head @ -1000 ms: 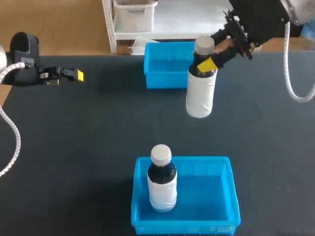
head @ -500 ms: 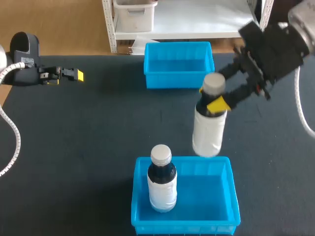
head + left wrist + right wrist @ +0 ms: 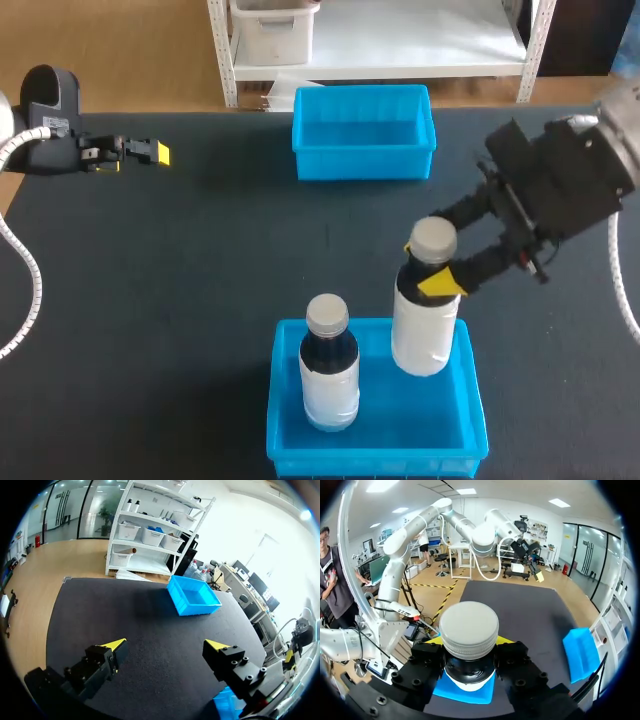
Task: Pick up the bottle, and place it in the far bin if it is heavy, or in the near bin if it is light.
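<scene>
Two bottles here: your right hand (image 3: 437, 262) pinches the raised bottle (image 3: 425, 330) at its neck, holding it upright over the far right corner of the near bin (image 3: 475, 400). The second bottle (image 3: 329, 375) stands inside that bin. Your left hand (image 3: 165, 647) hangs wide open over the worktop (image 3: 200, 280) at its far left.

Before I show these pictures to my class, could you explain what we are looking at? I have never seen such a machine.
It is a robot with two arms at a dark table. One picture looks down from above; the two round ones come from cameras on the wrists. The right gripper is shut on the held bottle, over the near bin, where a second bottle stands upright. The far bin looks empty. The left gripper is open, holding nothing, off to the side.
</scene>
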Controlling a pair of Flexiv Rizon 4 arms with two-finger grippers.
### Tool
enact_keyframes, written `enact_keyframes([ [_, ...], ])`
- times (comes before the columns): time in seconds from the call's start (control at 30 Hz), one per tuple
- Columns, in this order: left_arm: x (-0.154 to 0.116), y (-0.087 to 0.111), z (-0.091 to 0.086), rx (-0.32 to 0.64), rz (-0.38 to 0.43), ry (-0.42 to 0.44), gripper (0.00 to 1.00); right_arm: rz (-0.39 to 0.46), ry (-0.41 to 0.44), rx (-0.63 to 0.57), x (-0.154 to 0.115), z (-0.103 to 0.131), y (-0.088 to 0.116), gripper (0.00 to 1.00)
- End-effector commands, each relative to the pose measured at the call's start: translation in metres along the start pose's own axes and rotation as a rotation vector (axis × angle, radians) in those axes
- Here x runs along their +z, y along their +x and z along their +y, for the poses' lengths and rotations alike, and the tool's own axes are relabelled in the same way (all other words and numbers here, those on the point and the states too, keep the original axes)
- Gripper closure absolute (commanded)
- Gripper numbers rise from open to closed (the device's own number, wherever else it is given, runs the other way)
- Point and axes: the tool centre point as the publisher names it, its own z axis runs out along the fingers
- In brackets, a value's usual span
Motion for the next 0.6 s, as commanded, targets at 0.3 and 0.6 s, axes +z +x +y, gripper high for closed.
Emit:
enact_keyframes([
  [0.3, 0.000, 0.000, 0.000, 0.000, 0.000, 0.000, 0.00, -0.013, -0.022, 0.033, 0.020, 0.001, 0.022, 1.00],
  [0.6, 0.000, 0.000, 0.000, 0.000, 0.000, 0.000, 0.00, -0.026, -0.044, 0.036, 0.031, -0.001, 0.034, 1.00],
])
